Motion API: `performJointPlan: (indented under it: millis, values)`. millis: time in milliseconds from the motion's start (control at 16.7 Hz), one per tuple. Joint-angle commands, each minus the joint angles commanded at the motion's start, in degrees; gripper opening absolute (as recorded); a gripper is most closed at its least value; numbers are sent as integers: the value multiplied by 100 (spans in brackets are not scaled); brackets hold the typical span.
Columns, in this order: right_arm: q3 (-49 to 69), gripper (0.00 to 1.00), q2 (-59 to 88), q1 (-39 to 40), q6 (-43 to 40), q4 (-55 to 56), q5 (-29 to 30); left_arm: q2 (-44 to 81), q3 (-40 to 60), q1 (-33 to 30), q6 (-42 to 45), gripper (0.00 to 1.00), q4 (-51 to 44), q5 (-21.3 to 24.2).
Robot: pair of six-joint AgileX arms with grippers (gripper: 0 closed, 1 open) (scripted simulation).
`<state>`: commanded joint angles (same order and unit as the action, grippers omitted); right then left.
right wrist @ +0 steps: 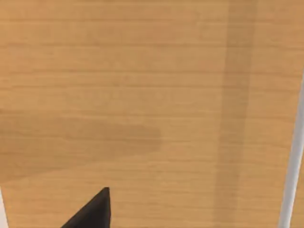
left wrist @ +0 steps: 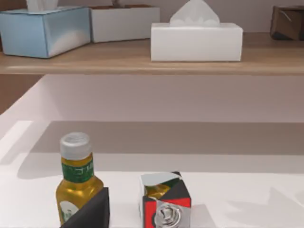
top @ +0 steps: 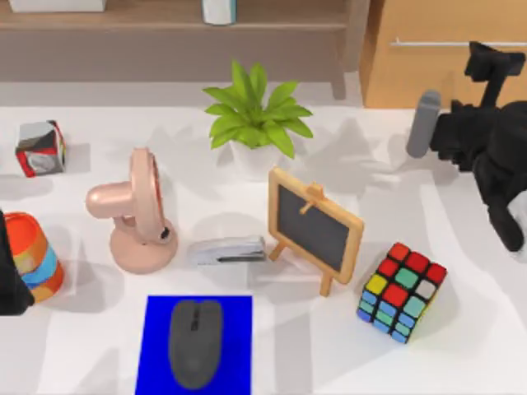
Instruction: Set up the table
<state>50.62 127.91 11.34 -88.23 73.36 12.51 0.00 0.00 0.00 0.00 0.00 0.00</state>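
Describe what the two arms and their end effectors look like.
Both arms are matte black. The right arm, at the table's right edge, is built of chunky, blocky links, with a grey cylindrical part at its tip. The left arm is a dark black mass at the left edge. In each wrist view, a black pointed, wedge-shaped finger pokes in. No cables or markings are visible.

Grey mouse (top: pixel 195 341) lies on blue mat (top: pixel 156 346); stapler (top: pixel 226 250) behind.
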Motion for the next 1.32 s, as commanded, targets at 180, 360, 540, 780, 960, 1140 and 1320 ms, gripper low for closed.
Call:
performJointPlan:
  millis: [180,360,540,780,960,1140,1320]
  values:
    - [20,100,16,28,3,0,-10,0,0,0,0,100,0,0]
    - [49,100,-80,194,184,9,64,0,0,0,0,100,0,0]
    - [226,100,-338,794,885,-23,337,0,0,0,0,100,0,0]
    - [967,100,-629,1771,2374,-312,940,0,0,0,0,100,0,0]
    - [1937,100,-539,2365,3759,-910,1479,0,0,0,0,100,0,0]
    - [3088,100,-153,2758,5232,-1807,2029,0,0,0,0,100,0,0]
    - [4265,100,369,2974,6595,-2772,2551,0,0,0,0,100,0,0]
